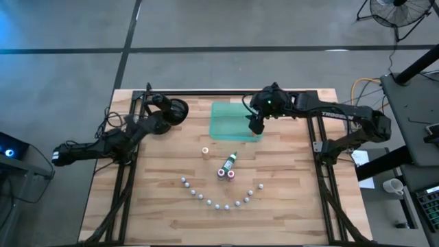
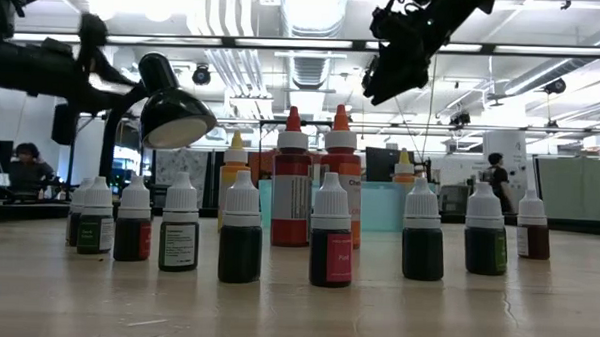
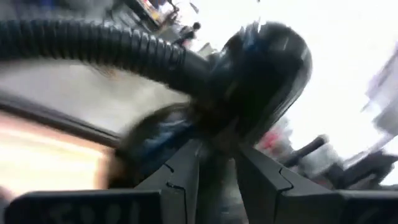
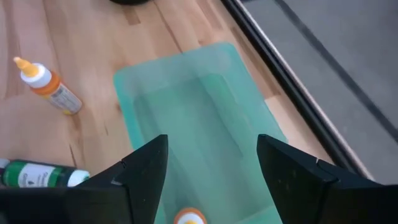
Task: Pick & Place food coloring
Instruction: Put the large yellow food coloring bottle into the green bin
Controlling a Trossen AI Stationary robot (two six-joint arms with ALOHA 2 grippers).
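In the high view the food coloring bottles stand on the table: an arc of small whitish-capped ones, two red and pink ones, an orange one, and a green one lying on its side. My right gripper hovers open over the green tray. In the right wrist view an orange bottle top shows low between its spread fingers, apart from both. My left gripper moves at the table's far left, its fingers a narrow gap apart.
The low view shows the row of bottles up close, with the tray behind and my right gripper high above. Black frame rails run along both table sides. Bare wood lies near the table's front edge.
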